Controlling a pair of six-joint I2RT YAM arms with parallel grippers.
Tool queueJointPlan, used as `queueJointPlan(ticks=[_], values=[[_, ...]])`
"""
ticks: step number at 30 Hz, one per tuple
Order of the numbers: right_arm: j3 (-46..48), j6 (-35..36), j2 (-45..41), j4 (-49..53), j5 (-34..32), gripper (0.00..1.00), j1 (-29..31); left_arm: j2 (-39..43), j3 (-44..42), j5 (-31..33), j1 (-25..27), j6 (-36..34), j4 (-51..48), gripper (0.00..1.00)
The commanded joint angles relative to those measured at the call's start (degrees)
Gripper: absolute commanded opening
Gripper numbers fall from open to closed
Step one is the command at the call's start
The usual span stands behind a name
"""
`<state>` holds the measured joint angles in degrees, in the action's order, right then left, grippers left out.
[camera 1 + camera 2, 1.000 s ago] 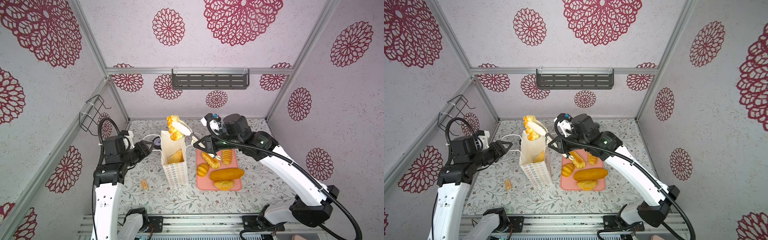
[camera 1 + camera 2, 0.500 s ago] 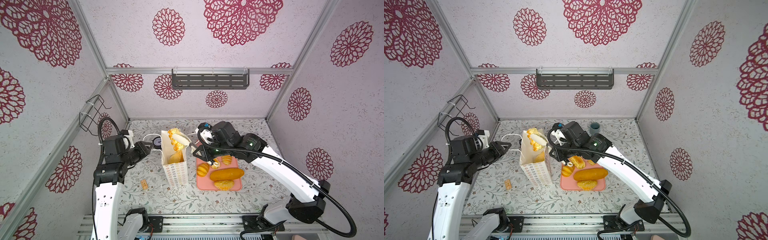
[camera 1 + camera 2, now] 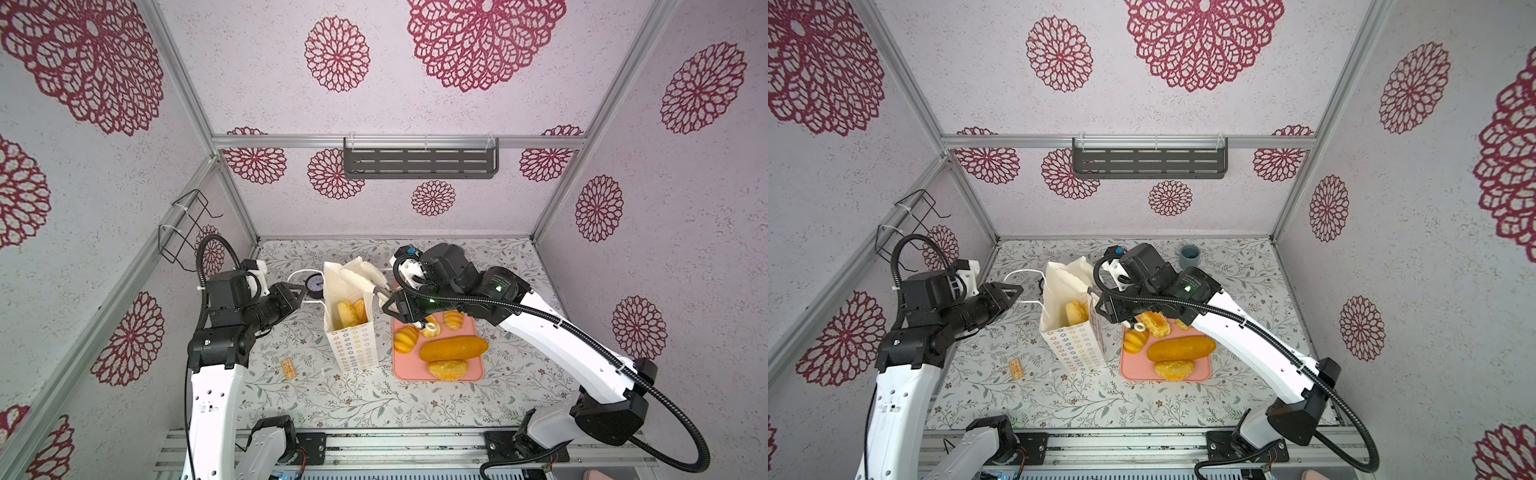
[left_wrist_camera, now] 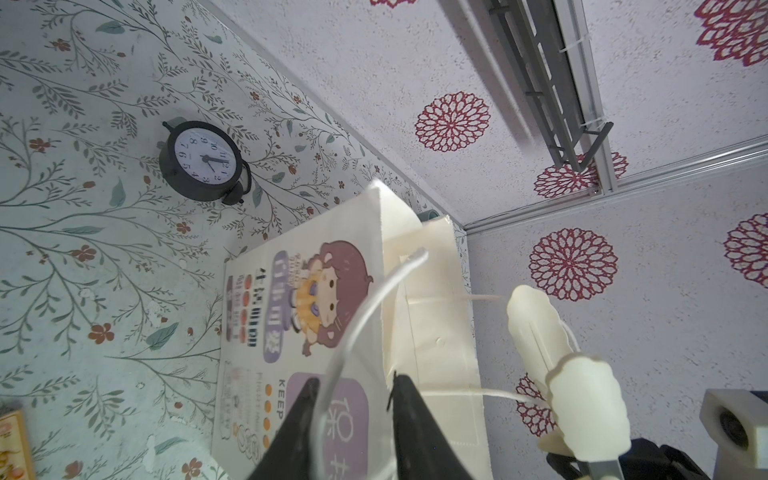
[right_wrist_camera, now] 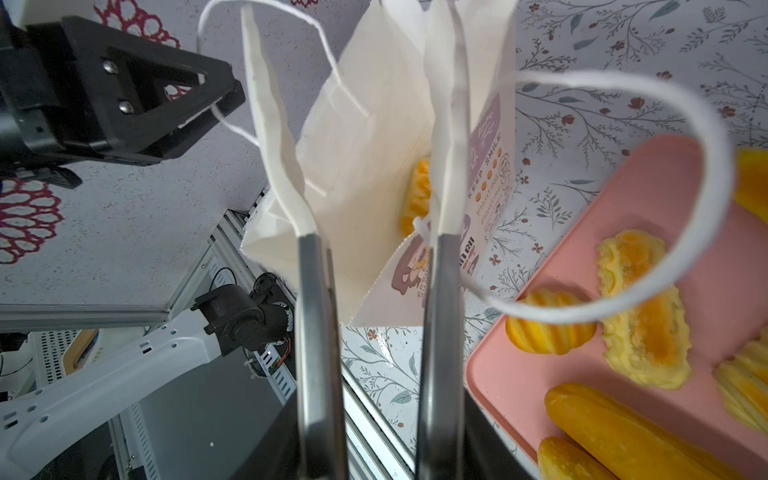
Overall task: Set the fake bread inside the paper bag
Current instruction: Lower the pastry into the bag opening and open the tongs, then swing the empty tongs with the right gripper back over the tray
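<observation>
The white paper bag (image 3: pixel 353 349) (image 3: pixel 1075 349) stands upright with its mouth open, left of a pink tray (image 3: pixel 478 332). Fake bread (image 3: pixel 349 311) (image 5: pixel 417 195) lies inside the bag. On the tray are a long loaf (image 3: pixel 453 348), a ridged bun (image 3: pixel 406 338) and a flat oval piece (image 3: pixel 448 370), with more partly under my right arm. My right gripper (image 3: pixel 392 306) (image 5: pixel 345 25) has long white-tipped tongs; they stand open and empty over the bag's mouth. My left gripper (image 3: pixel 301 291) (image 4: pixel 353 380) is open, and the bag's cord handle (image 4: pixel 365 316) runs between its jaws.
A small black clock (image 3: pixel 314 284) stands behind the bag. A tan cracker-like piece (image 3: pixel 288 369) lies front left of it. A grey cup (image 3: pixel 1190 256) is at the back right. A dark shelf (image 3: pixel 419 162) and a wire rack (image 3: pixel 183 224) hang on the walls.
My right gripper came down from above the bag with a yellow bread in its tongs, reached the mouth and opened; the bread now lies inside. The left arm stayed put.
</observation>
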<state>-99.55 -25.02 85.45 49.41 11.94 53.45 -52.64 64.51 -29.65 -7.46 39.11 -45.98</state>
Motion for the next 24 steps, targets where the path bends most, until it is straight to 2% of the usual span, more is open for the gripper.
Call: queueJointPlan(ticks=[1, 6, 13, 24], values=[[-2.16, 0.67, -0.87, -2.74, -1.50, 0.47, 0.28, -0.18, -0.66, -0.85, -0.42, -0.17, 1.75, 0.32], [-2.27, 0.88, -2.53, -3.57, -4.78, 0.44, 0.32, -0.18, -0.39, -0.73, -0.45, -0.09, 1.77, 0.32], [-1.48, 0.96, -9.94, -2.67, -15.41, 0.41, -1.63, -0.27, -0.27, -0.45, -0.40, 0.14, 1.61, 0.34], [14.21, -5.74, -22.99, 1.56, -13.71, 0.40, -21.68, -0.05, -0.44, -0.82, -0.38, 0.13, 2.34, 0.40]])
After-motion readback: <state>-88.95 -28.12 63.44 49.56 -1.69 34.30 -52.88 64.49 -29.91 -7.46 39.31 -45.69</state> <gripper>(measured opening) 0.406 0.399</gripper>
